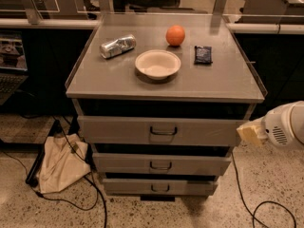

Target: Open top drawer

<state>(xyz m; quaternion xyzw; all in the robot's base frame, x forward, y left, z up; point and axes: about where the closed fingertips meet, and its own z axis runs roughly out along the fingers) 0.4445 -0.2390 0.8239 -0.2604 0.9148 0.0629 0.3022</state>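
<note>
- The camera view looks down at a grey metal cabinet (223, 82) with 3 drawers.
- The top drawer (114, 129) sits right under the cabinet top, below a dark gap. Its small dark handle (163, 131) is in the middle of its front.
- I cannot tell how far out this drawer is.
- The gripper (251, 132) is at the right end of the top drawer's front, at the same height. Only its yellowish tip shows.
- The gripper is nearly closed, but I cannot tell if it touches the drawer.
- The white arm (285, 126) behind it is cut off by the right edge.
- On top lie a crushed can (118, 46), an orange (175, 35), a white bowl (157, 64) and a dark packet (203, 54).
- A cloth bag (59, 163) lies on the floor at the left.
</note>
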